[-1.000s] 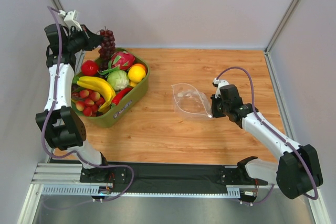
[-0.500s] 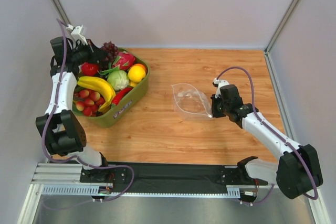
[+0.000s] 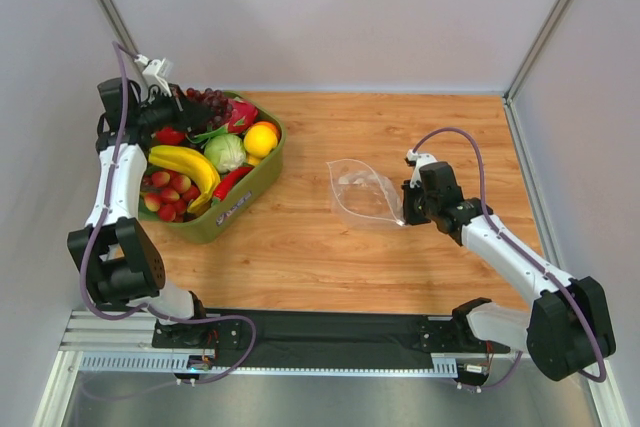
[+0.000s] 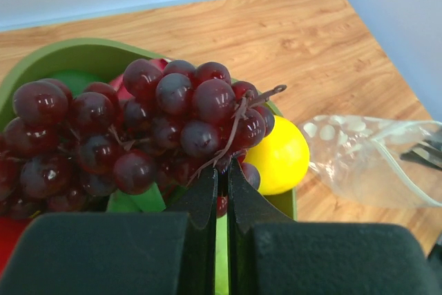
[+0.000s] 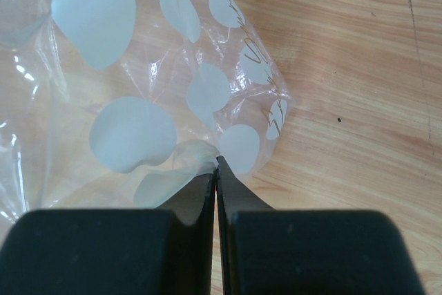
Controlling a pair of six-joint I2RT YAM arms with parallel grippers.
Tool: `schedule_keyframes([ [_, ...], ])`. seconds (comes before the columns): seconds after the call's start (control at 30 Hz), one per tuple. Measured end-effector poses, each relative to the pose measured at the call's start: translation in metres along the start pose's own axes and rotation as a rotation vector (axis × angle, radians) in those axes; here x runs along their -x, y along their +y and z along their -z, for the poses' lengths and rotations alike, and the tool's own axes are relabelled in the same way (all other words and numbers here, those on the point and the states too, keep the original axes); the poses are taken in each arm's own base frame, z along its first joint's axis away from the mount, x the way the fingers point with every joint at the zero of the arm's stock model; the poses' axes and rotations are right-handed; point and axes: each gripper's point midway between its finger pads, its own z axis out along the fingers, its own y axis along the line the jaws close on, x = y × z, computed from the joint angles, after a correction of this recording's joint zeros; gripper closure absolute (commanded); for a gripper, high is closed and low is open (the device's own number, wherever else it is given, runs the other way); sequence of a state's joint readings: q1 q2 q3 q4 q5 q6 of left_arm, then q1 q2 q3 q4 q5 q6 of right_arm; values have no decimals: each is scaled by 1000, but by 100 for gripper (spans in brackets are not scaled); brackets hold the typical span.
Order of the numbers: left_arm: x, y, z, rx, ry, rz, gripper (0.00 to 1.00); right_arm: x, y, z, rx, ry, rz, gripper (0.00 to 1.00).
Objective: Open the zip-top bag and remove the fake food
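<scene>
So the left fingers [image 4: 213, 183] are clamped on the stem of the grapes [image 4: 159, 126], with the bunch hanging right at the far end of the green bin [image 3: 235, 212]. The banana [image 3: 185, 165] and lemon [image 3: 261, 137] sit in there too. The bag [image 3: 365, 192] lies on the worktop [image 3: 420, 127], well apart from the bin, and the right fingers [image 5: 210, 188] are pinched tight on its near right corner.

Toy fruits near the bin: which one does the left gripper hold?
The dark purple grape bunch: the left gripper is shut on its stem. The banana and the others lie loose in the bin.
</scene>
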State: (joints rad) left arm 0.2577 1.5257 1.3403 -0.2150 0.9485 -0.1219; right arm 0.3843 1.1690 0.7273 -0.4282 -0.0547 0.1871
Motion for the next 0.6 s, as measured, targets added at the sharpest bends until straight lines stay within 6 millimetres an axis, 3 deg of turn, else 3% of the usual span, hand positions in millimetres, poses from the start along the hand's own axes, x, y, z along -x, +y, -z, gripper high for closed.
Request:
schedule_keyframes([
  [0.2,-10,-13,2,-75,18,11,100,-3,-1,-1,0,7,-1,100],
  [0.6,6,-41,18,-100,-27,-40,100,-3,1,1,8,2,0,100],
])
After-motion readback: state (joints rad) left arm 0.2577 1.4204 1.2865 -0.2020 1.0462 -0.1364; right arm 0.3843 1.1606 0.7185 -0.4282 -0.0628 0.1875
